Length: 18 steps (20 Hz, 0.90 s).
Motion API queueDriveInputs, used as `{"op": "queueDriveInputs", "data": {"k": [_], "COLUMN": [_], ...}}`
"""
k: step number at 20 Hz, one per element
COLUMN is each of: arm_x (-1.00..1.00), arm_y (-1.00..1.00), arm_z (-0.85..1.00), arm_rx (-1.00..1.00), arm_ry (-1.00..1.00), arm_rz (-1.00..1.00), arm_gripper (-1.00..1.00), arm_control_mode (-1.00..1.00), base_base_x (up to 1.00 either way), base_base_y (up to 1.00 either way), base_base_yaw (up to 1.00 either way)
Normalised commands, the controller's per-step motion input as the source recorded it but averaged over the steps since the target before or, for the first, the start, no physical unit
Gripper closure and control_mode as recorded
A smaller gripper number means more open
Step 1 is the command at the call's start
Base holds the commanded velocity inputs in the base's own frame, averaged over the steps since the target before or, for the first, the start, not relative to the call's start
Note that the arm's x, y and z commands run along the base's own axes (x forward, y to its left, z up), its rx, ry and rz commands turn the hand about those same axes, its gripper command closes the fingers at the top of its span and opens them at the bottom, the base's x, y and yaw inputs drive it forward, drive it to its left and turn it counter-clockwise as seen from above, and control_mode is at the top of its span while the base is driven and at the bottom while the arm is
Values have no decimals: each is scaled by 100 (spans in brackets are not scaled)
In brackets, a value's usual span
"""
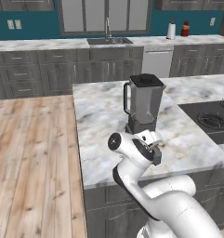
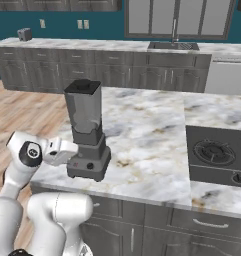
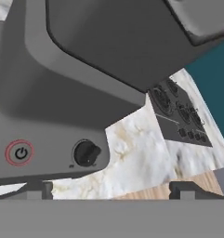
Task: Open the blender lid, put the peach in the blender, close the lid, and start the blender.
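Blender first: it stands on the marble bench near the front edge, its dark lid seated flat on the jar's rim, the handle turned to my left. My jaws sit low and close in front of its base, with the fingertips set wide apart and nothing between them. From the hand view, tilted with my wrist, I look straight at the base's front face: the red-ringed power button lies toward one fingertip and the black knob lies between the two.

I judge this low, near pose suits pressing the button, which is the last step of the task. With the lid down and the jar's tinted wall hiding its inside, I cannot tell whether the peach is in there; I see no fruit on the bench around the blender. Beyond the base lies the cooktop, well apart from my work.

To press, I would need to shift sideways toward the button and bring one fingertip onto it. The risk I see is nudging the knob instead, or shoving the whole base back across the smooth stone.
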Motion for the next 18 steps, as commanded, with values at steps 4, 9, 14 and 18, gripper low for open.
{"op": "queueDriveInputs", "data": {"k": [4, 9, 14, 18], "arm_x": [23, 23, 21, 20], "arm_y": [0, 0, 0, 0], "arm_z": [-25, -22, -20, -24], "arm_rx": [0, 0, 0, 0], "arm_ry": [0, 0, 0, 0], "arm_rz": [0, 0, 0, 0], "arm_gripper": [-100, -100, -100, -100], "arm_control_mode": [-100, -100, -100, -100], "base_base_x": [0, 0, 0, 0], "base_base_y": [0, 0, 0, 0], "base_base_yaw": [0, 0, 0, 0]}}
